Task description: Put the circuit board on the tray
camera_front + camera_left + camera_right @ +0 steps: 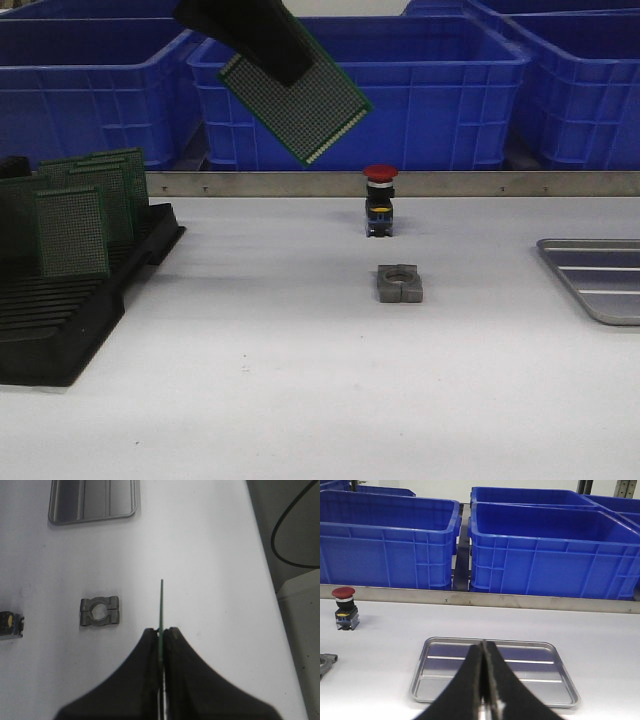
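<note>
My left gripper is shut on a green perforated circuit board and holds it tilted, high above the table's middle. In the left wrist view the board shows edge-on between the shut fingers. The silver tray lies at the table's right edge, empty; it also shows in the left wrist view and in the right wrist view. My right gripper is shut and empty, low before the tray; it is out of the front view.
A black slotted rack with several green boards stands at the left. A red push button and a grey metal clamp block sit mid-table. Blue crates line the back behind a metal rail.
</note>
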